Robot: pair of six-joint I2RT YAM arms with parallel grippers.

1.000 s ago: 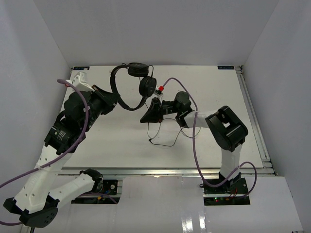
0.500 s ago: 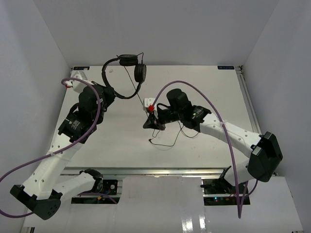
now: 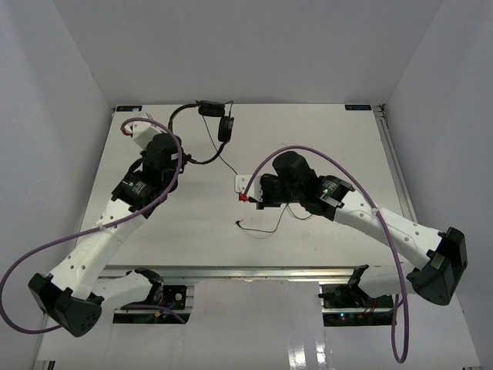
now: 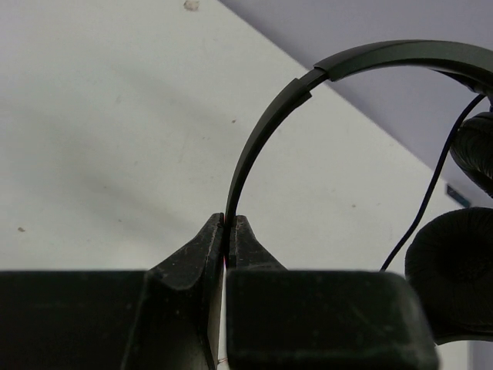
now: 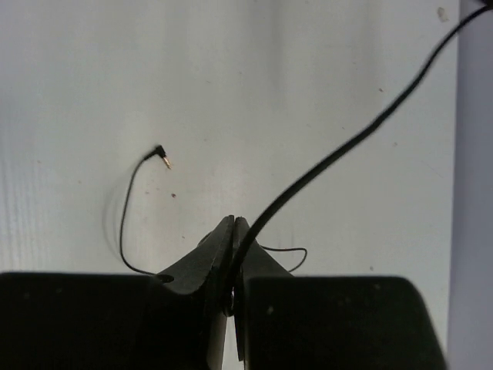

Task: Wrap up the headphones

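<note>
At left-wrist view's edge, earcups (image 4: 454, 277) cropped, headband (image 4: 259, 131) truncated

1. Headphones (image 4: 259, 123): the headband is smooth black plastic with a faint sheen.
2. Ear pad (image 4: 454, 270), lower right of the left wrist view: matt black, finely grained, soft-looking.
3. Cord (image 5: 343, 146): thin, with a smooth black rubbery coating; its plug (image 5: 166, 161) has a shiny metal tip.
4. Table (image 4: 100, 131): matt white, lightly speckled.
5. Left gripper (image 4: 228, 225): dull black plastic, dusted with pale flecks.
</note>
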